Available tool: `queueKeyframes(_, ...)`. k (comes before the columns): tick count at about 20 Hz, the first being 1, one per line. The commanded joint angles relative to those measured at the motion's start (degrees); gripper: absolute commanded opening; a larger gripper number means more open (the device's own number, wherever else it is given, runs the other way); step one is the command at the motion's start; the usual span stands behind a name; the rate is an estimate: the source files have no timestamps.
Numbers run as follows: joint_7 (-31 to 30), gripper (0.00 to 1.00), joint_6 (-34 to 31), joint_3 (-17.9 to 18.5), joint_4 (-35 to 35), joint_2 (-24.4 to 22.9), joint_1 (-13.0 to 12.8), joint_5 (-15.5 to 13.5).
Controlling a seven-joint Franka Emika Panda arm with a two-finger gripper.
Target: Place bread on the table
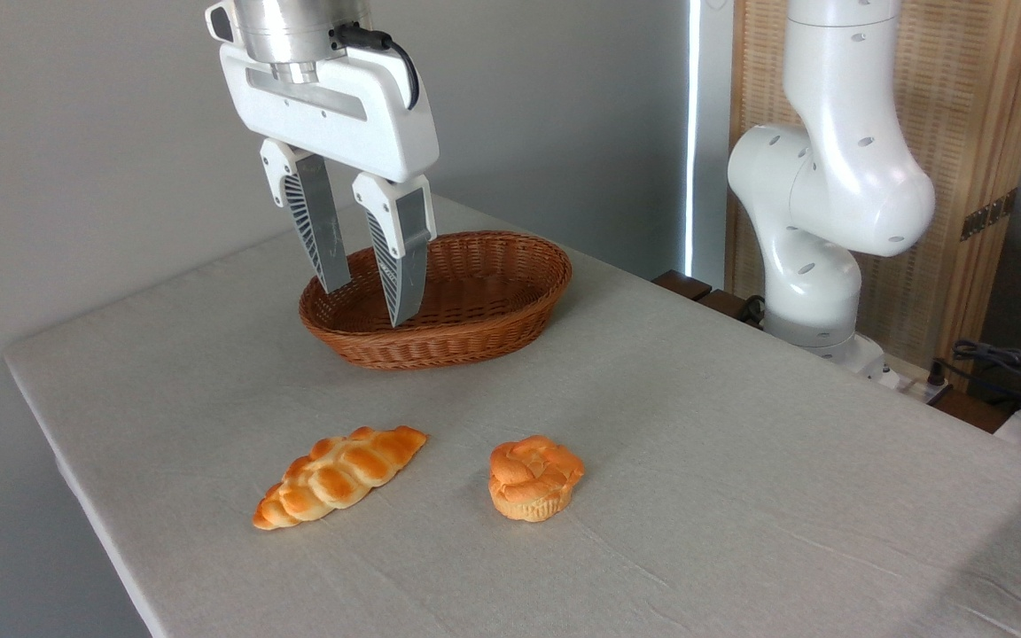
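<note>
The bread (534, 478), a small round orange-golden bun with a knotted top and pale ridged base, sits upright on the table (741, 461), a large surface under light grey-beige cloth. My gripper (366, 306) hangs high in front of the wicker basket, to the left of the bun. Its two ribbed fingers stand apart, open, with nothing between them.
A brown oval wicker basket (510, 306) stands at the back of the table. A long braided loaf (340, 475) lies left of the bun. The arm's white base (816, 221) rises at the right rear, with cables (1007, 363) beyond the table edge.
</note>
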Motion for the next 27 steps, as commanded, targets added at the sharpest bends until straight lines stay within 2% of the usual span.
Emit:
queueKeyframes(1,0.5,1.00,-1.9,-2.7,1.9,0.7,2.8,0.0)
queueKeyframes(13,0.6,1.00,-2.6,-2.4,1.9,0.5,2.8,0.1)
queueKeyframes(16,3.9,1.00,-3.9,-2.5,1.9,0.4,2.8,1.4)
queueKeyframes(27,4.3,1.00,-3.7,-2.1,1.9,0.4,2.8,1.3)
